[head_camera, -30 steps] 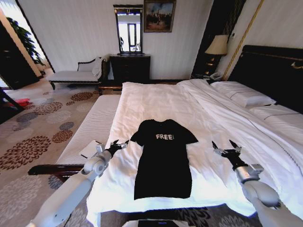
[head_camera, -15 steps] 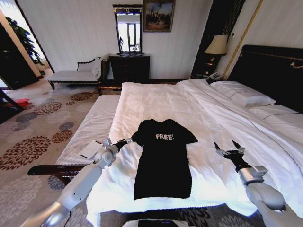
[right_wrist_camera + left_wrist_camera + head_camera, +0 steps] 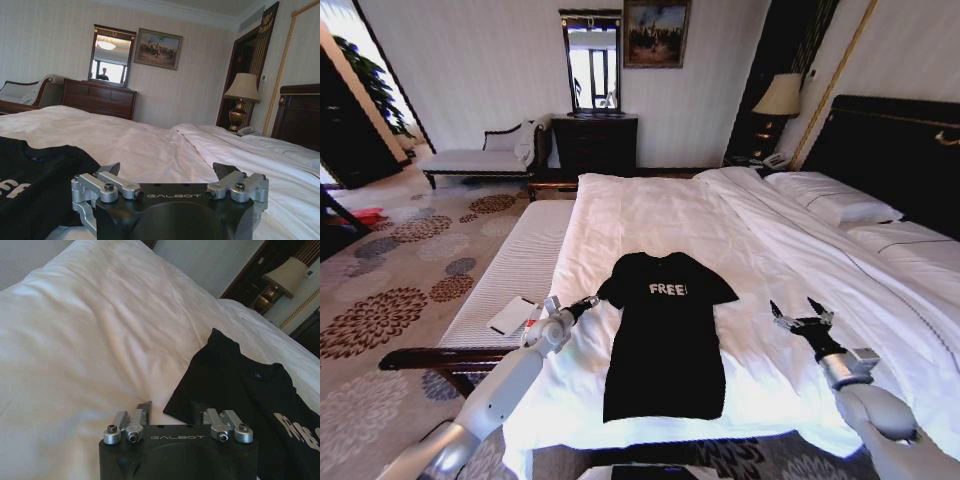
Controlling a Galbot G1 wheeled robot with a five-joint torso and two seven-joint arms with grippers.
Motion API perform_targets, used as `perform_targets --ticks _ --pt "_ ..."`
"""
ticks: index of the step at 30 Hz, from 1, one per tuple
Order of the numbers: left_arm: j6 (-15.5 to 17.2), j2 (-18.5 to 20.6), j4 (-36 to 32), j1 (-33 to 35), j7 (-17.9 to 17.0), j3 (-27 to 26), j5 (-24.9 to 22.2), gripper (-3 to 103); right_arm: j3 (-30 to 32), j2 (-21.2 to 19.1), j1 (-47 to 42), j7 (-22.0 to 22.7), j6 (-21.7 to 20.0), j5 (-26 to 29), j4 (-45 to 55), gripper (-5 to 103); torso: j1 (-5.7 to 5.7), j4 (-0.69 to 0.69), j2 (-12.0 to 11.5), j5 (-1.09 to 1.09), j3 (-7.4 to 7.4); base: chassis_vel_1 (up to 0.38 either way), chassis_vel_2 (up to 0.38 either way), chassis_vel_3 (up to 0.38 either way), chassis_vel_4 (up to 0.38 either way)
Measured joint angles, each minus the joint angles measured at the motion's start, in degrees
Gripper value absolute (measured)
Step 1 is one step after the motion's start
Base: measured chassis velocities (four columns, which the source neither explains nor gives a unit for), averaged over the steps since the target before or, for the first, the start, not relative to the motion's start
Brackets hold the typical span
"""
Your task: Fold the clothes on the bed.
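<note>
Black soft T-shirt [image 3: 665,340] flat on white-sheeted bed [image 3: 650,215], collar toward the far edge.
Left gripper [image 3: 590,301] closing at its sleeve; right gripper [image 3: 802,317] open, empty, white sheet all round.

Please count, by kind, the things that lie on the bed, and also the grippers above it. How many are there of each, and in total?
Black T-shirt: 1
White pillows: 2
Grippers, left gripper and right gripper, left closing, right open: 2
Total: 5
</note>
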Motion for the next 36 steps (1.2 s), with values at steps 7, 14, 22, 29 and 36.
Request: perform_targets --ticks 7,14,22,29,36 --pt "-0.56 -0.71 0.27 0.06 -0.27 0.10 1.26 18 -0.34 -0.17 0.41 -0.19 0.14 0.04 -0.50 100 0.00 0.00 0.00 -0.01 0.00 0.000 0.000 0.000 0.000" --pt "-0.75 -0.34 -0.71 0.48 -1.18 0.12 1.41 1 -0.75 0.16 0.85 -0.24 0.19 0.03 -0.67 100 0.00 0.00 0.00 -0.01 0.00 0.000 0.000 0.000 0.000" --pt "-0.80 0.39 -1.52 0.93 -1.67 -0.05 1.34 0 -1.16 0.68 1.19 -0.25 0.20 -0.08 -0.54 100 0.00 0.01 0.00 -0.01 0.00 0.000 0.000 0.000 0.000" --pt "-1.09 1.86 -0.45 0.27 -1.89 -2.95 1.33 0 -1.27 0.27 1.41 -0.31 0.22 0.73 -0.19 100 0.00 0.01 0.00 -0.01 0.00 0.000 0.000 0.000 0.000" --pt "-1.24 3.10 0.81 -1.08 -1.96 -3.50 1.00 0 -3.75 -3.06 5.30 3.87 -9.15 26.36 3.17 100 0.00 0.01 0.00 -0.02 0.00 0.000 0.000 0.000 0.000"
